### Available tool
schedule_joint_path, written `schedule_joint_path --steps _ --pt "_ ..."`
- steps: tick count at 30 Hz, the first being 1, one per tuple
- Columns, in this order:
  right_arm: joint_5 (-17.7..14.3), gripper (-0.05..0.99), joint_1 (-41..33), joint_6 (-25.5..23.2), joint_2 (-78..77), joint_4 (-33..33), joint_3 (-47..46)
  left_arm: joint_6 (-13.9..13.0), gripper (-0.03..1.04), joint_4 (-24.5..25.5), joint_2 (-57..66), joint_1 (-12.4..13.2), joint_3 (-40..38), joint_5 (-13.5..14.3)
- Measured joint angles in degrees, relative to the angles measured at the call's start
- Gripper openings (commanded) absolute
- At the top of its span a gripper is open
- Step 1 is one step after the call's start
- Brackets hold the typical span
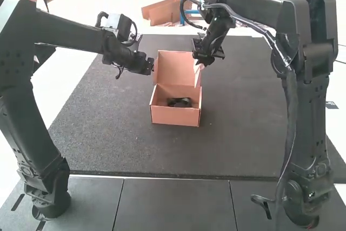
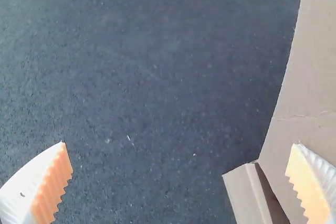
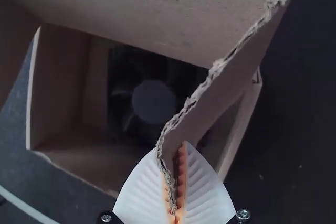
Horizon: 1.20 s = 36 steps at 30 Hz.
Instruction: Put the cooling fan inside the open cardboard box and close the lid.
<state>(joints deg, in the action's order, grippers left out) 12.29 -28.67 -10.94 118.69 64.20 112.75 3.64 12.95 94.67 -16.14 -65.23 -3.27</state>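
Dark matting covers the surface [image 1: 97, 128], and the cardboard box [image 1: 174, 116] sits near its middle with the lid [image 1: 174, 68] raised at the back. At the left, the left jaws hang wide apart just beside the lid's left edge, their orange pads [image 2: 50, 182] holding nothing. Inside the box the cooling fan [image 1: 178, 101] lies flat on the bottom, black and square-framed, its round hub facing up. At the right, the right jaws are clamped on the lid's torn right edge, above and behind the fan. Closing likely means swinging the lid forward and down over the fan, and the right arm has the hold.
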Motion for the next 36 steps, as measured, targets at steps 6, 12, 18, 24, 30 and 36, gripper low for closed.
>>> schedule_joint_path --steps 6,12,18,24,30,36 --pt "0.6 -0.01 -0.2 0.0 0.0 1.0 -1.4 0.0 0.97 1.9 -1.3 0.0 0.0 -0.1" --pt "0.6 -0.01 -0.2 0.0 0.0 1.3 -4.5 0.0 0.97 4.9 -1.3 -0.1 0.0 -1.3" --pt "0.6 -0.01 -0.2 0.0 -0.8 1.5 -7.1 0.0 0.97 5.9 -1.3 -0.9 0.0 -2.1" --pt "0.7 -0.01 -0.2 0.0 -3.7 2.3 -9.1 0.0 0.97 6.8 -1.6 -2.1 0.0 -2.6" --pt "0.6 -0.01 -0.6 0.1 -5.6 2.4 -11.8 -2.1 0.97 12.4 -2.4 -3.7 0.0 -1.2" --pt "0.7 -0.01 -1.1 0.3 -6.3 1.8 -14.4 -4.2 0.97 17.2 -2.4 -4.1 0.0 0.6"
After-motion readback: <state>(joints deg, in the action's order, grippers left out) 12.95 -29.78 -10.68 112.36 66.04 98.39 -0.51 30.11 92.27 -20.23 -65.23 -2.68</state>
